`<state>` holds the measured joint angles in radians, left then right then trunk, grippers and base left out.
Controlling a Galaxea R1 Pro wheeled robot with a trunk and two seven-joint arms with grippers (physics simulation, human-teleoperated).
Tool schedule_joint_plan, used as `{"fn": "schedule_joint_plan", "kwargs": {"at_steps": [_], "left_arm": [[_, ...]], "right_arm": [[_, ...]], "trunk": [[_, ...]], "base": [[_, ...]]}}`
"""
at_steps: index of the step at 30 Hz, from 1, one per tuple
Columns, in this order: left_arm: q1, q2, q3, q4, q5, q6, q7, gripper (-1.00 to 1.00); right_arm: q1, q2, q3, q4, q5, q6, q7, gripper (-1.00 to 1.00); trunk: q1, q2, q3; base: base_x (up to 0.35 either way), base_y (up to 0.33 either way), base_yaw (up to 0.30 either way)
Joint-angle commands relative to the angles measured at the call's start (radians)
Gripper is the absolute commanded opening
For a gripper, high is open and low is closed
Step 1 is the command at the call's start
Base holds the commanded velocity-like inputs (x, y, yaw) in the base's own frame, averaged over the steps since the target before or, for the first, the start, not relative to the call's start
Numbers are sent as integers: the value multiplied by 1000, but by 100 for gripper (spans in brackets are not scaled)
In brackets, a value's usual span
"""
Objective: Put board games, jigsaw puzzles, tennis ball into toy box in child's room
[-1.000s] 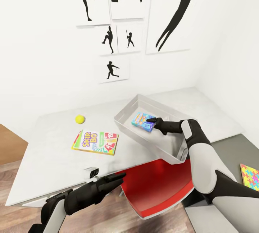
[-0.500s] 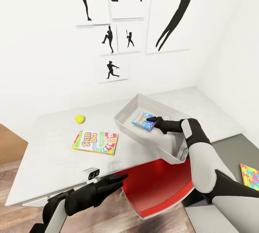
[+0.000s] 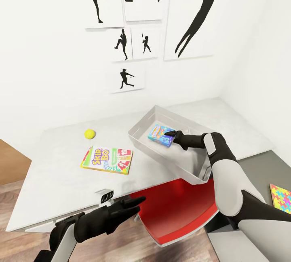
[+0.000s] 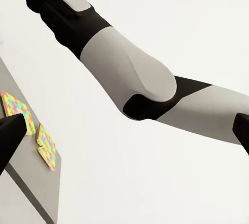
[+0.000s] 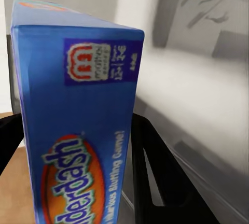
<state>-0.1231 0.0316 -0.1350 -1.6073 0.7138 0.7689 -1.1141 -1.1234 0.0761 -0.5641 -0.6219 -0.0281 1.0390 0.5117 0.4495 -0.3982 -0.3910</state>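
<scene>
The light grey toy box (image 3: 139,132) stands on the pale table (image 3: 52,173), tilted toward its front edge. My right gripper (image 3: 171,136) is shut on the small blue board game (image 3: 159,134) and holds it inside the toy box, just above its floor. The right wrist view shows that blue board game (image 5: 78,130) close up between dark fingers (image 5: 155,172). The Skip-Bo board game (image 3: 108,159) lies flat on the table with the tennis ball (image 3: 89,134) just behind it. My left gripper (image 3: 136,206) hangs open below the table's front edge. One jigsaw puzzle (image 3: 281,198) lies on the dark cabinet top at the right; two jigsaw puzzles (image 4: 18,111) (image 4: 46,146) lie side by side there.
A red chair (image 3: 173,209) sits under the table's front edge, between my two arms. Black baseball-player silhouette pictures (image 3: 127,79) hang on the white wall behind the table. Wood-plank floor (image 3: 16,246) lies at the lower left.
My left gripper has drifted slightly right and its fingers have spread a little. The right gripper with the blue board game has barely shifted inside the toy box.
</scene>
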Motion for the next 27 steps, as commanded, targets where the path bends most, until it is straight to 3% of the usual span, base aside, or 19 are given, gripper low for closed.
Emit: {"fn": "schedule_joint_plan", "kwargs": {"at_steps": [1,27], "left_arm": [[-1,1,-1,0,7,7,2,100],[-3,0,-5,0,6,7,3,100]], "right_arm": [[-1,1,-7,-1,-5,8,-1,-100],[-19,2,-8,5,-7,-18,-8,-100]], "trunk": [[1,-2,-2],[1,-2,-28]], "base": [[0,0,0],[0,0,19]]}}
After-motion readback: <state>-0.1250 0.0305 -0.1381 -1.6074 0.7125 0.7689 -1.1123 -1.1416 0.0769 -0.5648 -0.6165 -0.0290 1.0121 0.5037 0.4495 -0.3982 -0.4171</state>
